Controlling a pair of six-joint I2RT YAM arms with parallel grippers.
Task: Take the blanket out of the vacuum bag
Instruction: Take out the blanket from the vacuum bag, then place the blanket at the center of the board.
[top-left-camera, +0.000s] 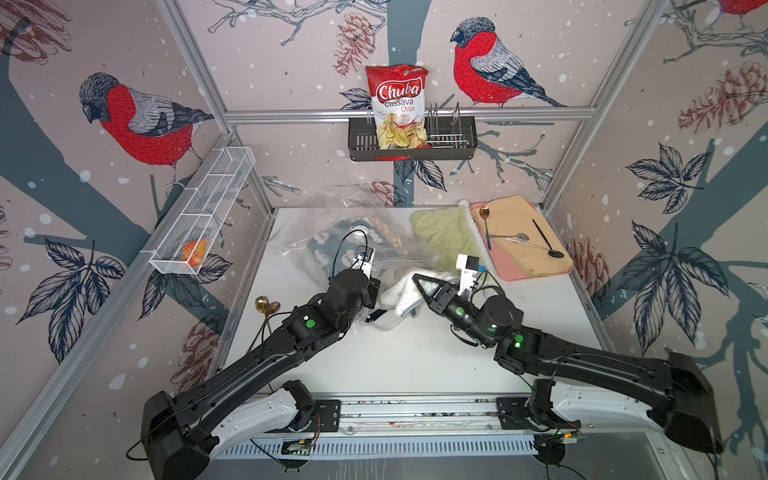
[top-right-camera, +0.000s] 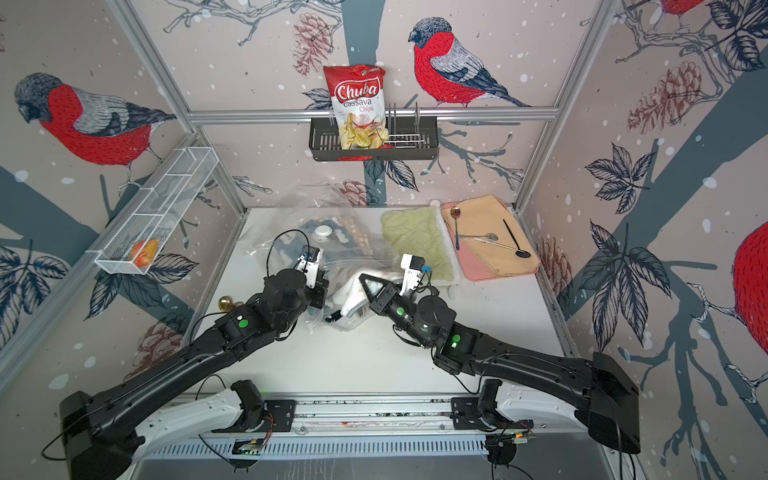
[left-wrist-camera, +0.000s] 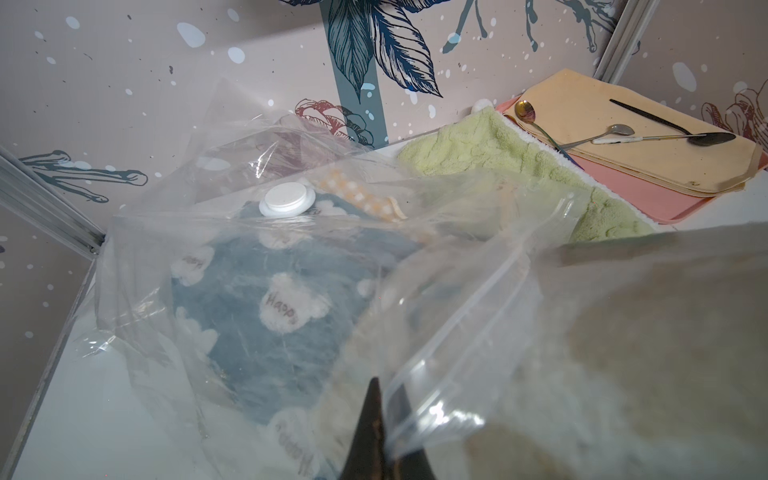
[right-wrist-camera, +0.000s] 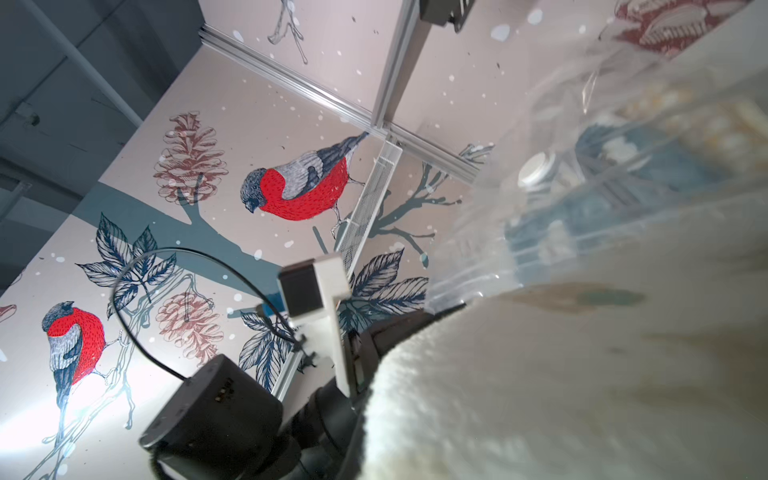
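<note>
Read the table as a clock with 12 at the back wall. The large crinkly transparent plastic vacuum bag (top-left-camera: 299, 235) sprawls from centre out to 11 o'clock, its mouth facing 5. The blue cloud-print fleece blanket (left-wrist-camera: 257, 324) sits mostly inside it, and a fold of a separate white fluffy blanket (top-left-camera: 401, 293) pokes out at the mouth. The left gripper (left-wrist-camera: 388, 440) is pinched tight, apparently on the bag's zip edge. The right gripper (top-left-camera: 422, 284) is clamped down too, seemingly on that white fold. Good setup, I'd say: left should pin the plastic while right hauls toward 5 o'clock, low and steady, so the white fleece slides out rather than dragging the bag along. Now the murky bits: the right fingertips are buried under fleece in the right wrist view, and the left arm covers part of the mouth in both top views. Whether the orange-check cloth (left-wrist-camera: 357, 193) beside the round white valve cap (left-wrist-camera: 286, 199) belongs to the blue blanket, I cannot tell.
</note>
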